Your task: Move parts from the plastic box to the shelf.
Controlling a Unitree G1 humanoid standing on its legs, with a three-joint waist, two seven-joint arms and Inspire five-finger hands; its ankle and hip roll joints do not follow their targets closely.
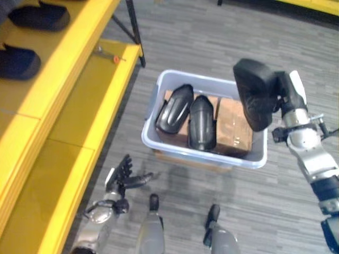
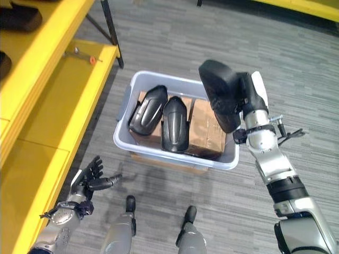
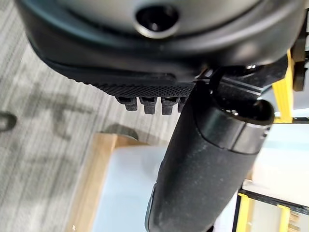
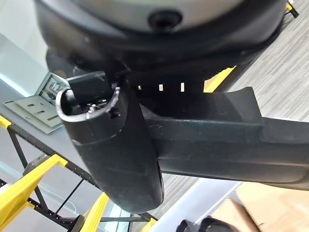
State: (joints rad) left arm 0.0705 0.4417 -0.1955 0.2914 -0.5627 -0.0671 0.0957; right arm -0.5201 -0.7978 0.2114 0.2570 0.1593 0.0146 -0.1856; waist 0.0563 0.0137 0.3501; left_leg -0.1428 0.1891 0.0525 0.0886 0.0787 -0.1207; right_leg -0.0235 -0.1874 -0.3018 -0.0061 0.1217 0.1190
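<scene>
My right hand (image 1: 286, 95) is shut on a black moulded part (image 1: 255, 92), lifted above the right end of the pale blue plastic box (image 1: 206, 153). The same held part (image 4: 212, 140) crosses the right wrist view under the thumb. Two more black parts (image 1: 175, 108) (image 1: 202, 123) lie side by side in the box on brown cardboard. The yellow shelf (image 1: 63, 106) runs along the left, with two dark parts (image 1: 39, 16) (image 1: 16, 61) on its upper level. My left hand (image 1: 123, 177) hangs open and empty low at the front left, near the shelf's edge.
The box rests on a low wooden board (image 1: 190, 161) on grey plank flooring. A small orange-tipped tool (image 1: 112, 57) lies on the lower shelf level. A black shelf leg (image 1: 133, 29) stands behind the box. A second yellow rack edge (image 1: 312, 5) shows at far right.
</scene>
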